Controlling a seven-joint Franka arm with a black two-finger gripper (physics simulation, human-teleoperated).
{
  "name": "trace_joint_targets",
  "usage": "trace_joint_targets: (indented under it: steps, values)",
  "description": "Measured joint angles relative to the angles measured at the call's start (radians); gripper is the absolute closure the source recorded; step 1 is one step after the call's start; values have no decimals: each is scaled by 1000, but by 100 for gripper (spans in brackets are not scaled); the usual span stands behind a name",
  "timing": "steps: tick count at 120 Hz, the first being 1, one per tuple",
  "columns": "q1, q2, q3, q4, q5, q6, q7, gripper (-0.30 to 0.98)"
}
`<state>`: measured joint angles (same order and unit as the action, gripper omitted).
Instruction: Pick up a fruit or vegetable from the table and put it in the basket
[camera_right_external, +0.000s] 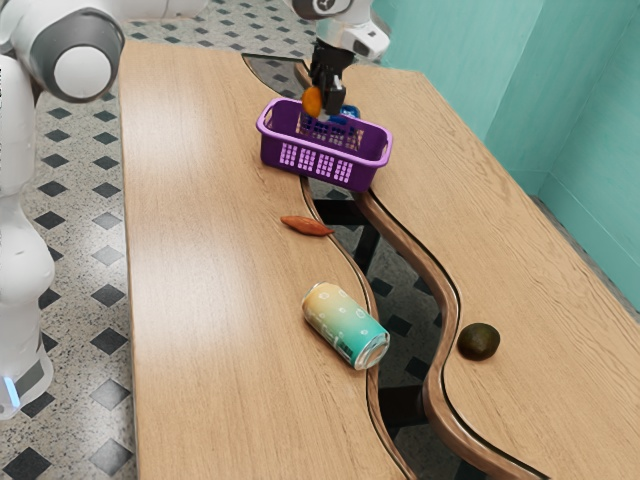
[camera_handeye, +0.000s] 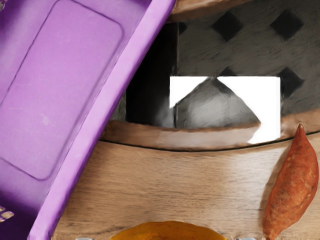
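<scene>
Teal walls (camera_right_external: 450, 65) stand beyond the wooden table (camera_right_external: 210, 300); the gripper (camera_right_external: 322, 104) clamps an orange fruit (camera_right_external: 312, 102) (nicely aloft) near the purple basket (camera_right_external: 270, 151).

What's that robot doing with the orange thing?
The robot arm has an orange fruit held in its gripper, up by the purple basket. It hasn't let go of it, and its job is to put a fruit or vegetable in the basket. A reddish, pointy sweet potato, a colorful can lying on its side and a dark, round fruit are out on the wooden table.
</scene>
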<state>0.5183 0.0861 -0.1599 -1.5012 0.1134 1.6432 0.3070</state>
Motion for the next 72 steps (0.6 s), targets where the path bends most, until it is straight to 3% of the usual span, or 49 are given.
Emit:
trace_joint_targets:
  steps: [24, 44, 72]
  values:
    - [134, 22, 0, -32, -29, -12, -1, 36]
    - [141, 110, -25, 17, -9, -11, 4, 37]
    - [212, 92, -20, 24, 15, -9, 19, 36]
